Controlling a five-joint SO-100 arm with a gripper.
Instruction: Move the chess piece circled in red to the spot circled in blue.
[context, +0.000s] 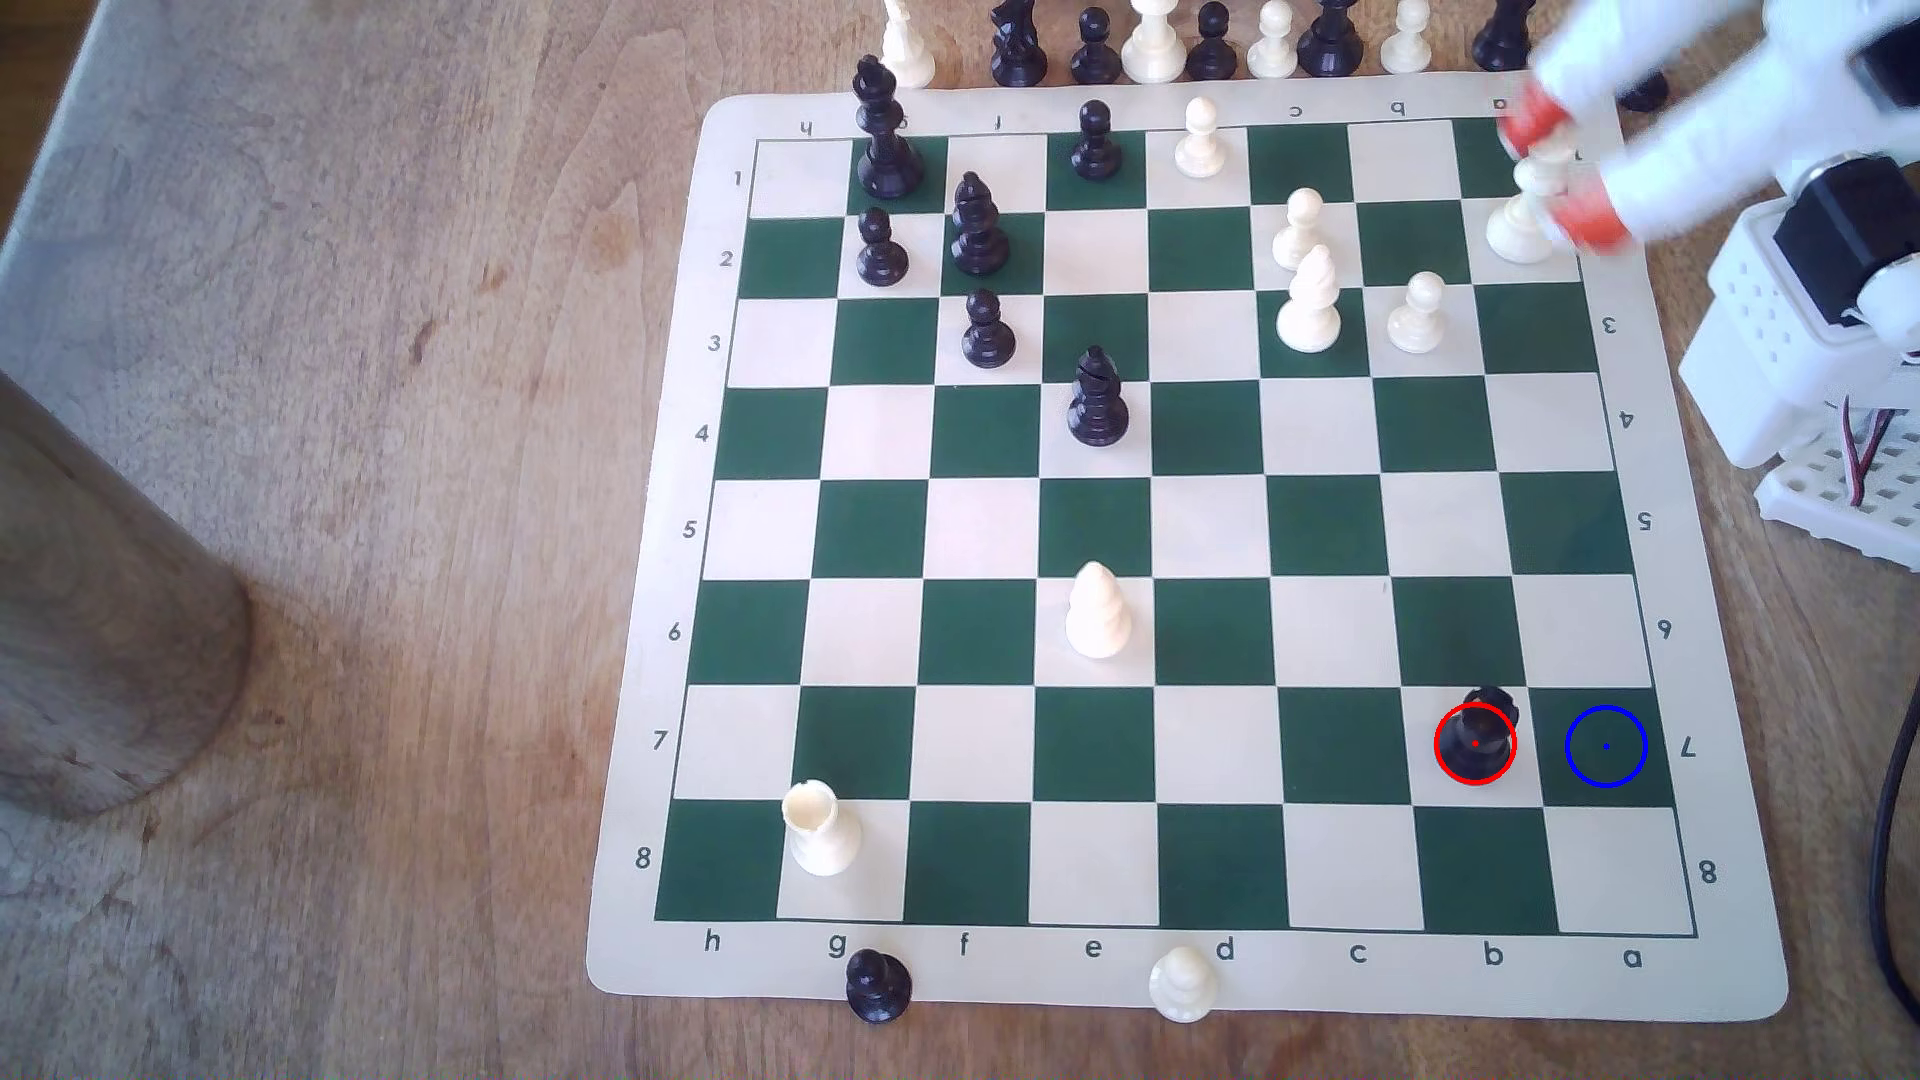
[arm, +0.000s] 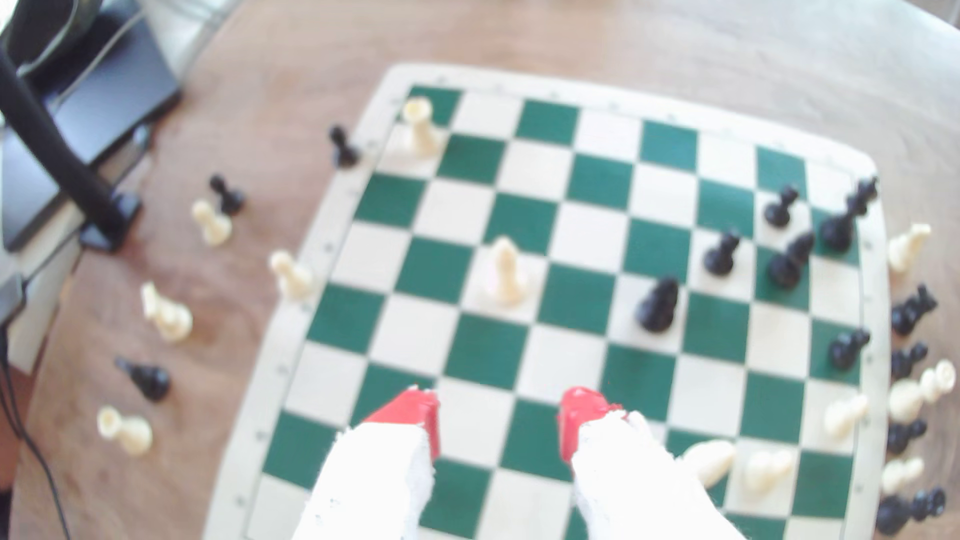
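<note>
Your hand (context: 1562, 173) hangs open and empty over the board's far corner, well apart from the rook (context: 1480, 732) standing just beside the blue-ringed square (context: 1606, 746). A low sweep across risks toppling the tall white piece (context: 1523, 208) under it.

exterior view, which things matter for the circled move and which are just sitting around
Part of the job:
- black chess piece ringed red
- blue-ringed spot, the dark green square beside it
- gripper, open, at the far corner

Just lying about:
- white bishop mid-board
- white rook
- black bishop
</note>
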